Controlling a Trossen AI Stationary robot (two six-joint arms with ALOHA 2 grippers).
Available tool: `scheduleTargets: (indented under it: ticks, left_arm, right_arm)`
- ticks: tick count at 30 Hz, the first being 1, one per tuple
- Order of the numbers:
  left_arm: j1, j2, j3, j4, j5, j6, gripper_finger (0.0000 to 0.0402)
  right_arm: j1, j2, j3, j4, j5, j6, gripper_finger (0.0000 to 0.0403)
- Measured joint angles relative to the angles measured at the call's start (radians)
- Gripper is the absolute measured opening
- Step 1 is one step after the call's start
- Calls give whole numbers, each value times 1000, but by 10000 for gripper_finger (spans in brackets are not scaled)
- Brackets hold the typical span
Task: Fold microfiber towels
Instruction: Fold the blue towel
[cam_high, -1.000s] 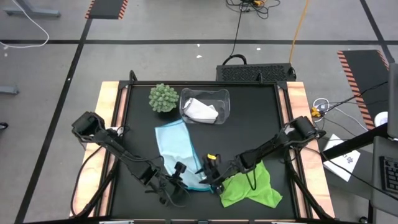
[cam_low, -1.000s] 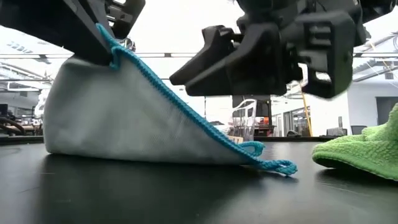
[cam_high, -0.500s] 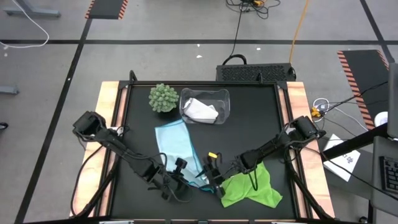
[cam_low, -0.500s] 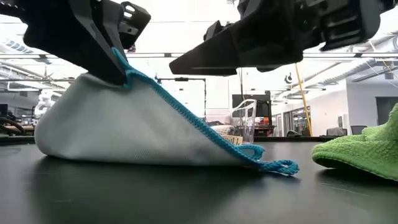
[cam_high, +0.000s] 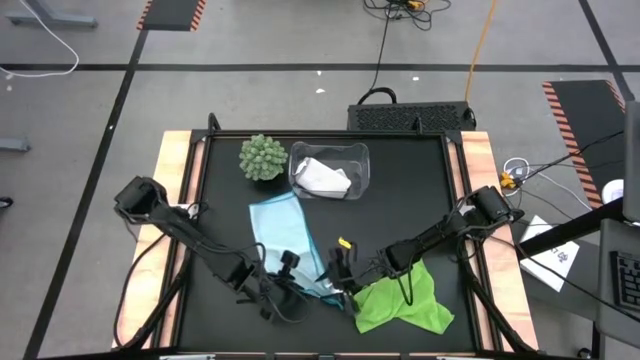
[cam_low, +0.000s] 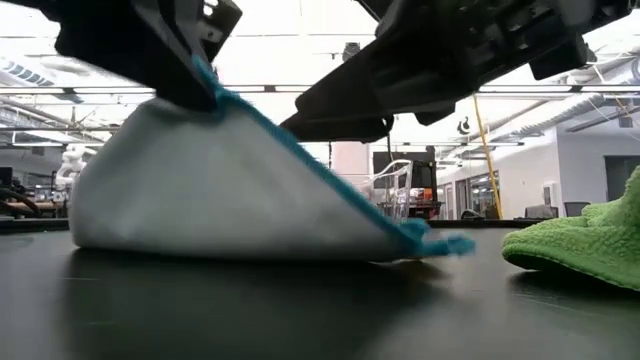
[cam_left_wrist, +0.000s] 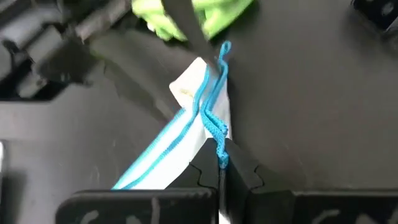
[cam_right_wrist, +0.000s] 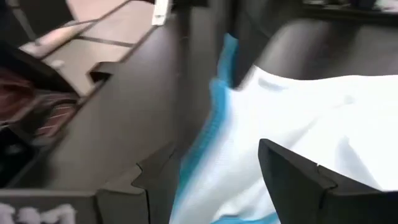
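The left gripper, jaws clamped on the light blue towel's stitched corner, lifts it off the bench. The right gripper hovers beside it, jaws wide, near the lime green towel.

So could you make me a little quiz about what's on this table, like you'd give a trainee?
1. True or false: the white towel lies inside the clear plastic bin.
2. Which end effector is shut on the edge of the light blue towel?
A. left end effector
B. right end effector
C. neither
3. Fill in: the lime green towel lies on the table under the ___ arm.

Key
1. True.
2. A. It pinches the towel's blue edge and holds it up off the table; the right end effector is open beside it.
3. Right.
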Motion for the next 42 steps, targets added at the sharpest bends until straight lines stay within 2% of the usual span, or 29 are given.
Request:
scheduleTargets:
  ticks: [13,24,30,38,42]
  left_arm:
    - [11,-55,0,-35,-33,23,4]
    - [22,-55,0,-66,-34,18,8]
    - [40,-55,0,-65,-34,26,6]
    - [69,-55,0,-61,-34,44,7]
    - [73,-54,29,-95,-34,48,5]
  right_arm:
    - [-14,52,0,16,25,42,210]
    - [-8,6,1,50,16,8,210]
    - [-10,0,1,35,-44,88,210]
    - [-11,0,1,2,-26,158,210]
    - [-10,0,1,-49,20,168,208]
